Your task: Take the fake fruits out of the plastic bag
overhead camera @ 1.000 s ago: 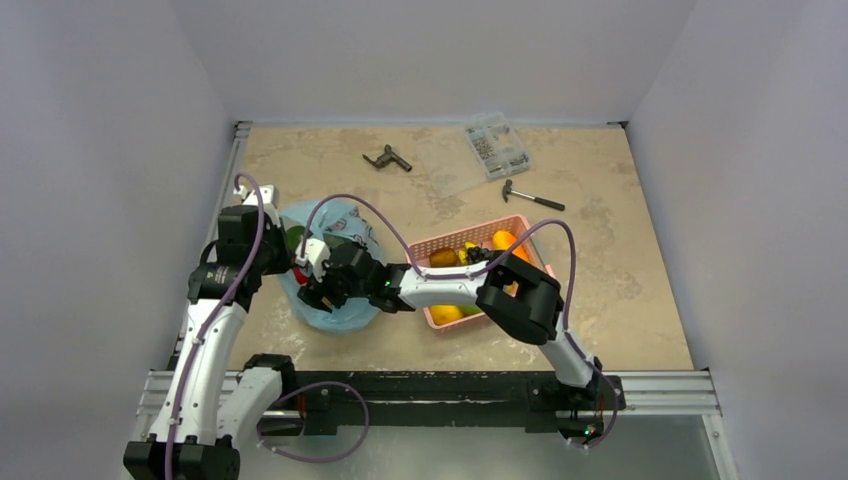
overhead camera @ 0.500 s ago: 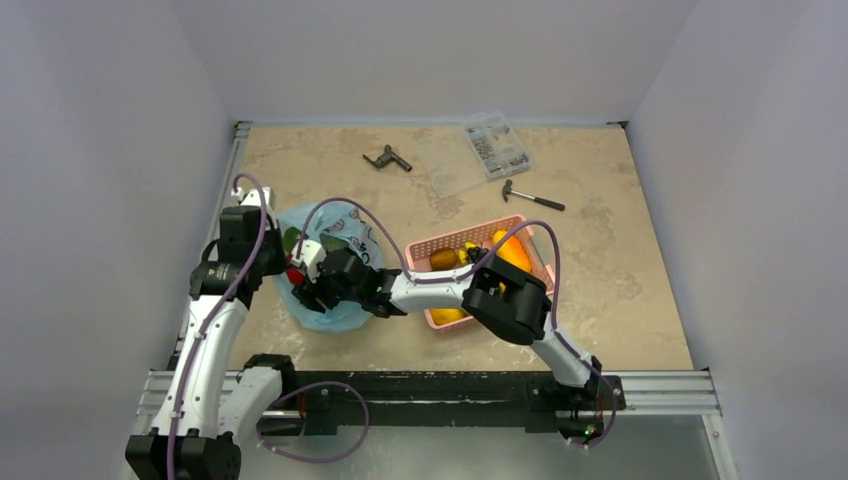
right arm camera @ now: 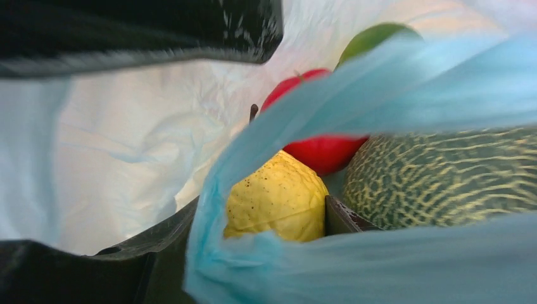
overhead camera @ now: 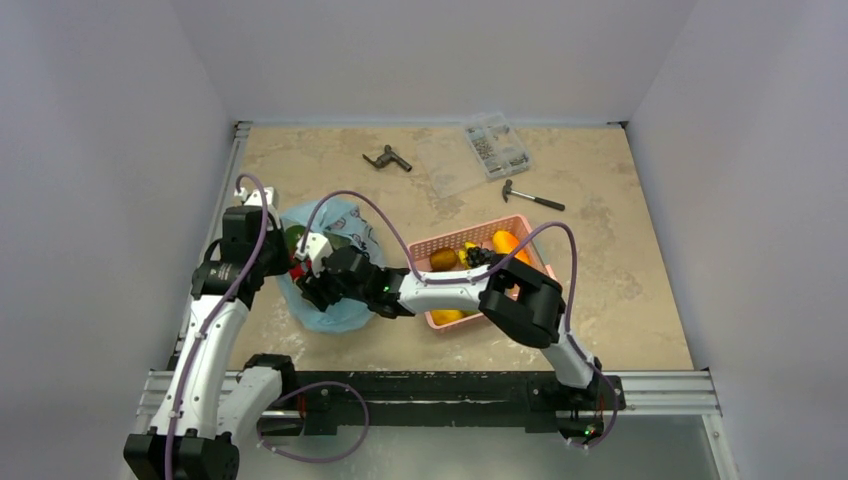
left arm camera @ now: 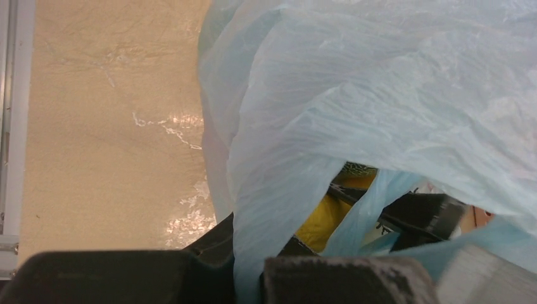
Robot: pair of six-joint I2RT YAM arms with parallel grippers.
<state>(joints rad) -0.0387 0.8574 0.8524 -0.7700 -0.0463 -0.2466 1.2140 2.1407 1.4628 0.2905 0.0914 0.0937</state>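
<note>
Right wrist: right gripper (right arm camera: 272, 212) inside the plastic bag (right arm camera: 392, 82), clamped on a yellow fruit (right arm camera: 275, 193)
Red fruit (right arm camera: 323, 153) and netted melon (right arm camera: 443, 177) sit just beside it; left gripper (left arm camera: 250, 278) pinches the bag

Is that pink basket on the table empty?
No, the pink basket holds several fruits, among them an orange fruit and a yellow fruit.

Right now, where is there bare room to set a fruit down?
Bare tabletop right of the pink slatted plastic basket, this side of the small hammer. Crowded between that basket and the thin pale blue plastic bag.
</note>
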